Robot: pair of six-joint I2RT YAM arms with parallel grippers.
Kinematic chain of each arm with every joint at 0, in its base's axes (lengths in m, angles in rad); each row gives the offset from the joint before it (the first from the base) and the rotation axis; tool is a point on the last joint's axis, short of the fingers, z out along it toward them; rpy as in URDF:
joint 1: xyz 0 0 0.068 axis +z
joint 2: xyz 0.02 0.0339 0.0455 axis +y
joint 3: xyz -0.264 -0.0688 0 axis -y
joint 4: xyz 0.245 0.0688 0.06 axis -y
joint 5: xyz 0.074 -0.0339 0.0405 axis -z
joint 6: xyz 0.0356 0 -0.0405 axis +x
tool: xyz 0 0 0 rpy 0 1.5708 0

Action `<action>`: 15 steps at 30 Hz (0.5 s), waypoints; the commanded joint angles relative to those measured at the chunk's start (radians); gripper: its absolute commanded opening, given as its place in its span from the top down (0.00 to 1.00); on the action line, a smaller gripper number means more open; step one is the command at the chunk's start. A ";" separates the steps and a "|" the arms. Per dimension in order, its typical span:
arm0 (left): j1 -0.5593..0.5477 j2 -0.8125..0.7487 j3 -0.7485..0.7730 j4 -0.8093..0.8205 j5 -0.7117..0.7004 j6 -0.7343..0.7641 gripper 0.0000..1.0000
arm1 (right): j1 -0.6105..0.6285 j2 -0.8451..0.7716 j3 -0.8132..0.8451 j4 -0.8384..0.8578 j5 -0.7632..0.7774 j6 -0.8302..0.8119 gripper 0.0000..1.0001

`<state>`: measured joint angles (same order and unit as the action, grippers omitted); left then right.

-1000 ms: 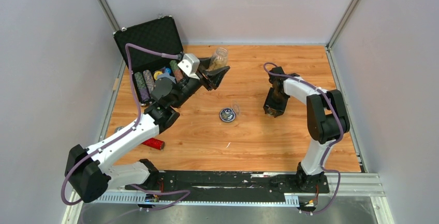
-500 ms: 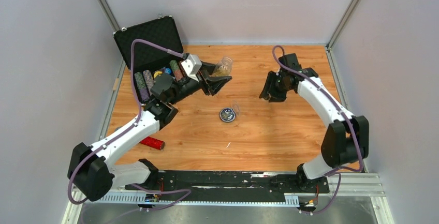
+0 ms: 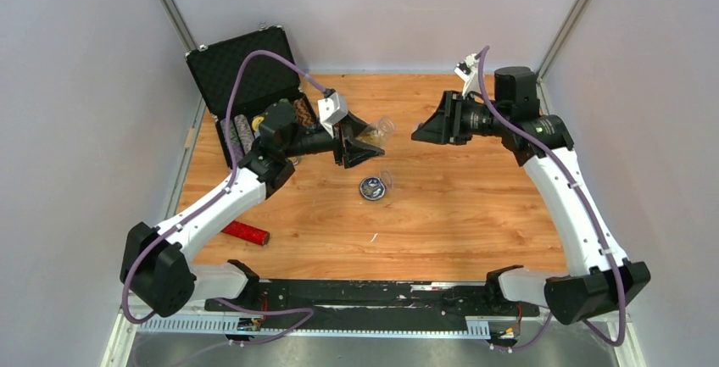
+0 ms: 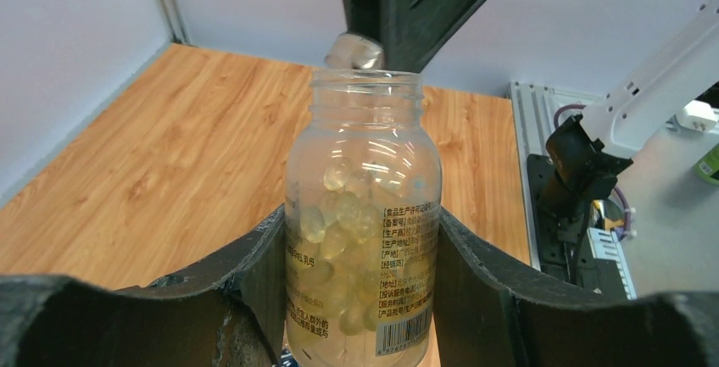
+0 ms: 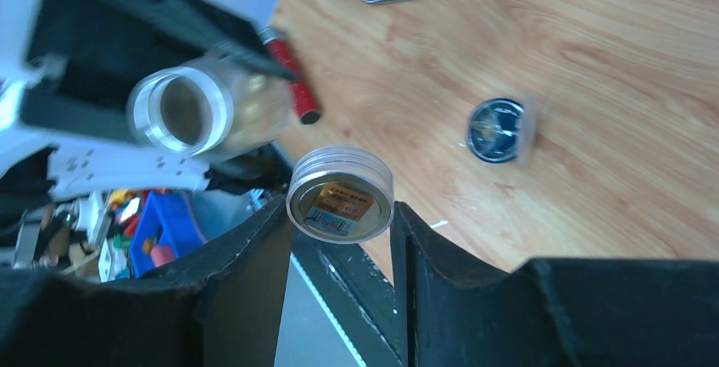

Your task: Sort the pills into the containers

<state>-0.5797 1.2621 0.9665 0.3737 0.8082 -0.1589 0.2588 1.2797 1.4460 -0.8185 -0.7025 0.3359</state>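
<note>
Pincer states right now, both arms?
Left pincer: closed on the uncapped pill bottle.
Right pincer: closed on the cap.

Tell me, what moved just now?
The right gripper, holding the cap, swung up and toward the far side to face the bottle. The left gripper tipped the bottle toward it. Nothing was grabbed or dropped. The dish stayed put.

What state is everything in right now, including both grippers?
pill bottle: uncapped, part full of capsules
cap: off the bottle
left gripper: shut on the pill bottle
right gripper: shut on the cap
divided dish: uncovered, on the table
poker-chip case: lid open
red tube: lying flat
</note>
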 commanded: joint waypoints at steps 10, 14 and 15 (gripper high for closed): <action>0.002 0.014 0.162 -0.324 0.184 0.178 1.00 | 0.035 -0.090 0.036 0.140 -0.302 -0.041 0.59; 0.000 0.015 0.174 -0.341 0.203 0.182 1.00 | 0.057 -0.060 0.075 0.123 -0.269 -0.047 0.58; 0.000 0.016 0.182 -0.356 0.204 0.188 1.00 | 0.065 -0.056 0.083 0.118 -0.260 -0.050 0.58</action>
<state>-0.5800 1.2758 1.0908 0.0608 0.9569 -0.0078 0.3008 1.2068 1.4609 -0.7330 -0.9627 0.3138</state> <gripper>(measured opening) 0.607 0.441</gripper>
